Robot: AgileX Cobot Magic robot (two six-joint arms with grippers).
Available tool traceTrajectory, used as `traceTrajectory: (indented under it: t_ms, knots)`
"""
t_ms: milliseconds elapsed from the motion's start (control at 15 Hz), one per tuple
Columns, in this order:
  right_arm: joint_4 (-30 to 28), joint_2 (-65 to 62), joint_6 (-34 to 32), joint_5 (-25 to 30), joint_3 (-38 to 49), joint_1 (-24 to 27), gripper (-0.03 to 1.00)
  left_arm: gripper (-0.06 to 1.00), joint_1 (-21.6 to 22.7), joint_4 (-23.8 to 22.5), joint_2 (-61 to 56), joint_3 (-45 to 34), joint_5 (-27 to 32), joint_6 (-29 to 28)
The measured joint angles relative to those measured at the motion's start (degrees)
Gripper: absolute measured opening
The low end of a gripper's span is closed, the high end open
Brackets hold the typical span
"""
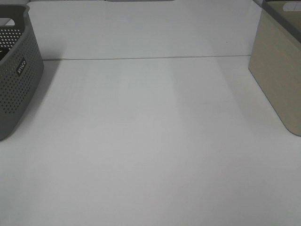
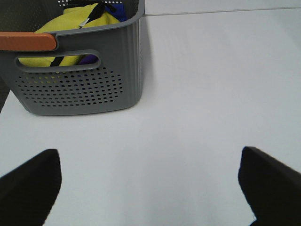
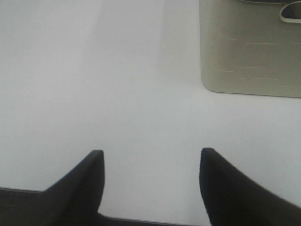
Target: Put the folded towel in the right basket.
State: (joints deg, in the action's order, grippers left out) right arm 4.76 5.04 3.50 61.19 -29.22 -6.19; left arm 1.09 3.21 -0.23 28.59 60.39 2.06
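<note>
- Wide shot from above, and the white table (image 1: 150, 141) lies bare across the middle — neither arm reaches into this view at all.
- On the left edge sits the grey perforated basket (image 1: 16, 75); on the right edge, the beige basket (image 1: 277, 70), the one the task is aiming for.
- The folded towel itself? No flat folded towel shows on the table in any view. The left wrist camera catches bunched yellow fabric (image 2: 70, 28) inside the grey basket, with something blue (image 2: 115, 10) behind it — whether that is the towel, I cannot tell.
- Left gripper (image 2: 150, 188) hangs above bare table with its jaws spread wide and nothing between them — released, facing the grey basket, which looks like a ready stance for reaching in.
- Right gripper (image 3: 150, 179) — jaws likewise apart, empty, hovering over the table with the beige basket's wall near but well clear of the fingertips.
- Why the two are parked this way: each arm seems posted by its own basket, so the left could pick and the right could receive or deposit.
- My read is that the task sits at its very start — or already finished, if the towel lies hidden inside the beige basket, whose interior no camera shows.
</note>
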Motion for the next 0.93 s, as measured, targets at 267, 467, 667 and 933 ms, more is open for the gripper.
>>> traceTrajectory:
  t_ms: [267,467,667,933]
  knots:
    - [0.4,0.0,0.0,0.0,0.0,4.35,0.57,0.97,0.0,0.0,0.0,0.0,0.0,0.0]
    - [0.46,0.0,0.0,0.0,0.0,5.1,0.57,0.97,0.0,0.0,0.0,0.0,0.0,0.0]
    - [0.46,-2.92,0.0,-0.06,0.06,5.1,0.57,0.97,0.0,0.0,0.0,0.0,0.0,0.0]
    - [0.46,-5.39,0.0,-0.06,0.23,5.1,0.57,0.97,0.0,0.0,0.0,0.0,0.0,0.0]
